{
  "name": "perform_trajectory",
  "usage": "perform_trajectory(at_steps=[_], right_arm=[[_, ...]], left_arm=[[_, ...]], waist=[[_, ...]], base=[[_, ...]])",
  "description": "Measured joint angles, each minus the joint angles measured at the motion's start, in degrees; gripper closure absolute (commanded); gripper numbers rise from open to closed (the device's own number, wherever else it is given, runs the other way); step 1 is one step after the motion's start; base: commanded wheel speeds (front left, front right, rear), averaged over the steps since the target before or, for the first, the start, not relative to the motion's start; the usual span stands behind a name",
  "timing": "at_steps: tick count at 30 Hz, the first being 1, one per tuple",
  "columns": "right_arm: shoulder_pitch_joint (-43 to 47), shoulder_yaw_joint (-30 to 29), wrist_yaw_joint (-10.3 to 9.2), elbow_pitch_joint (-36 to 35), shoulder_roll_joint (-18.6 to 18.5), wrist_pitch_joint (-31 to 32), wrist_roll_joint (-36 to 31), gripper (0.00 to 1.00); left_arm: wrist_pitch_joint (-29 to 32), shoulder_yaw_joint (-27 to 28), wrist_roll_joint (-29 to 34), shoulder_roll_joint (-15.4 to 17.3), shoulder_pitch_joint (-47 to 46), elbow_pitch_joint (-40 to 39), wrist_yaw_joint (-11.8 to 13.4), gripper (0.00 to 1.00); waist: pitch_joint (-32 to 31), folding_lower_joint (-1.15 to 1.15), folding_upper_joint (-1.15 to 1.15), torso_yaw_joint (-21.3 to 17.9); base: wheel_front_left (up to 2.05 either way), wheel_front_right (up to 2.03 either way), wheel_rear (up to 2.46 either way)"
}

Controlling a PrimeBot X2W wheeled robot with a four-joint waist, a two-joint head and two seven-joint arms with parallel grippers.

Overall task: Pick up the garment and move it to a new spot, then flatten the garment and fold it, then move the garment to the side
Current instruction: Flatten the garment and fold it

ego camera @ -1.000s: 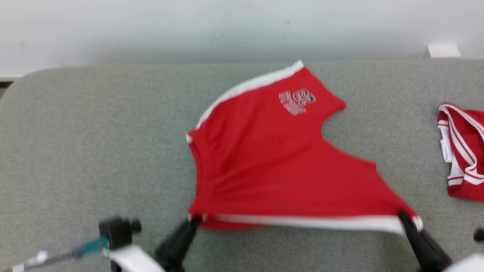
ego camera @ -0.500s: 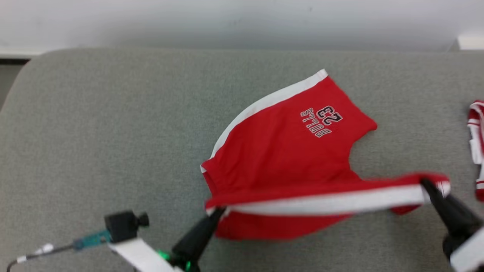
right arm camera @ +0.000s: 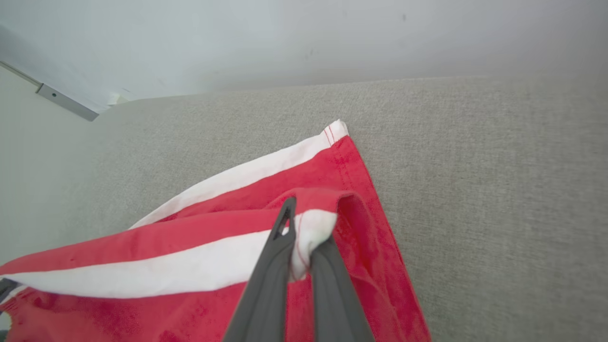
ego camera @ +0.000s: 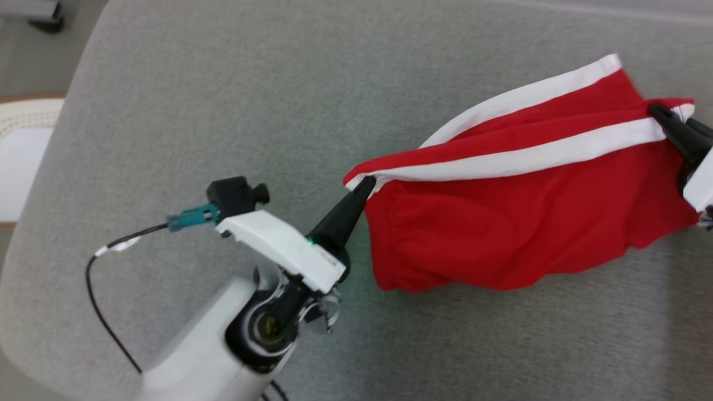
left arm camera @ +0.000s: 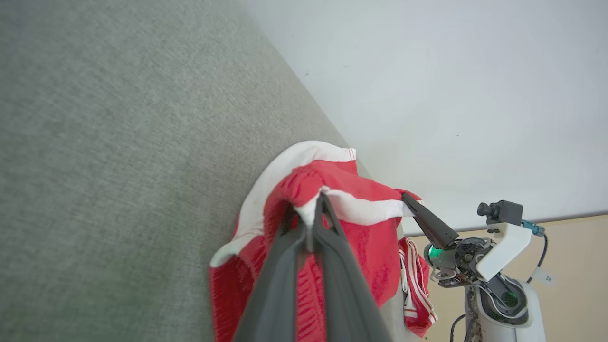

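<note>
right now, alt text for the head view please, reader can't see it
A red garment with white stripes is held between the left end effector and the right end effector, each shut on one end of a white-striped edge; the rest drapes onto a grey fabric surface.

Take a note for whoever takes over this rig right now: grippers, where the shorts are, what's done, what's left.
Left gripper: shut on the shorts, at one end of their white-striped edge.
Right gripper: shut on the other end.
Shorts: on the grey surface, held edge lifted and stretched over the lower layer.
Done: picked up, fold half made.
Left: lay the edge down, release, flatten, move the shorts aside.
</note>
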Motion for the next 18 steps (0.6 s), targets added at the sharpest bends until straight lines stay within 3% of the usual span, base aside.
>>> perform_trajectory(at_steps=[6,7,8,9,10,11,12,13,18], right_arm=[[-4.84,0.16,0.00,4.77,-0.15,0.11,-3.77,1.00],[-5.45,0.11,0.00,5.25,-0.26,-0.26,-3.86,0.95],[-5.95,0.13,0.00,5.79,-0.23,-0.78,-4.21,0.82],[-6.46,-0.04,0.00,6.14,-0.09,-1.55,-4.41,0.60],[-6.95,-0.64,0.00,6.65,0.15,-2.24,-4.92,0.00],[-7.44,-0.75,0.00,6.86,0.11,-3.10,-5.71,0.00],[-7.86,-0.85,0.00,7.10,0.10,-3.99,-6.37,0.00],[-8.06,-0.79,0.00,7.39,0.10,-4.42,-6.87,0.00],[-7.92,0.58,0.00,7.39,-1.11,-7.40,-7.16,0.00]], left_arm=[[-1.07,-0.82,1.12,-4.30,-3.59,6.46,-0.75,1.00],[-1.18,-0.87,1.42,-4.77,-4.04,7.38,-0.68,1.00],[-1.74,-0.80,1.80,-5.25,-4.48,8.22,-0.43,1.00],[-2.18,-0.73,2.13,-5.54,-4.99,8.92,-0.41,1.00],[-2.61,-0.60,2.13,-5.84,-5.37,9.36,-0.32,0.94],[-3.01,-0.31,2.13,-6.14,-5.62,9.93,-0.07,0.74],[-3.18,-0.20,2.13,-6.39,-5.75,10.27,-0.07,0.22],[-3.52,-0.19,2.25,-6.49,-5.89,10.54,-0.08,0.00],[-4.82,-0.12,3.83,-5.81,-6.32,11.26,0.69,0.00]], waist=[[2.90,0.00,0.00,3.33],[3.28,0.00,0.00,3.68],[3.62,0.00,0.00,3.95],[3.92,0.00,0.00,4.14],[4.17,0.00,0.00,4.27],[4.43,0.00,0.00,4.32],[4.64,0.00,0.00,4.32],[4.77,0.00,0.00,4.24],[4.83,0.00,0.00,3.31]], base=[[0.00,0.00,0.00],[0.00,0.00,0.00],[0.00,0.00,0.00],[0.00,0.00,0.00],[0.00,0.00,0.00],[0.00,0.00,0.00],[0.00,0.00,0.00],[0.00,0.00,0.00],[0.00,0.00,0.00]])
